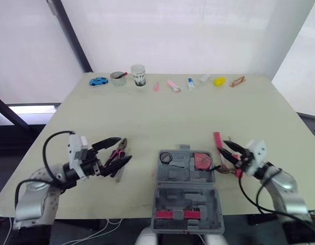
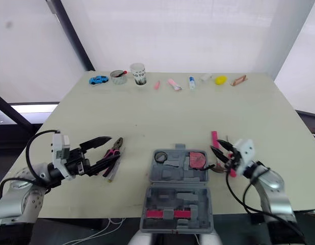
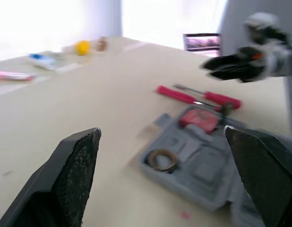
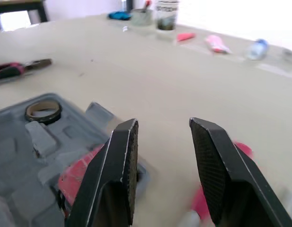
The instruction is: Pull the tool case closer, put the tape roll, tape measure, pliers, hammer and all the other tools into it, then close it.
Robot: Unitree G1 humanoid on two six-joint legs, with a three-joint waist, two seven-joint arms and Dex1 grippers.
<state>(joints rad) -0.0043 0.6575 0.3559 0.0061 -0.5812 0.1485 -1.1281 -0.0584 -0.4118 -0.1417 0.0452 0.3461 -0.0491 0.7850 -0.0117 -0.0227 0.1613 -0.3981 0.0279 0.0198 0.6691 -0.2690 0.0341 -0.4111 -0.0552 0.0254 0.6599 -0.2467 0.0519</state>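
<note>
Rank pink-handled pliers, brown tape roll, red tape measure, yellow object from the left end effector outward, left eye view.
1. Pink-handled pliers, at the left end effector.
2. Brown tape roll, left in the grey case.
3. Red tape measure, right in the case.
4. Yellow object, far table edge.

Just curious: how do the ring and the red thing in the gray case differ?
The tape roll is a thin dark ring with an open middle; the tape measure is a solid red block and looks bigger. The roll lies toward the robot's left, the measure toward its right. Both rest in the open tool case.
</note>
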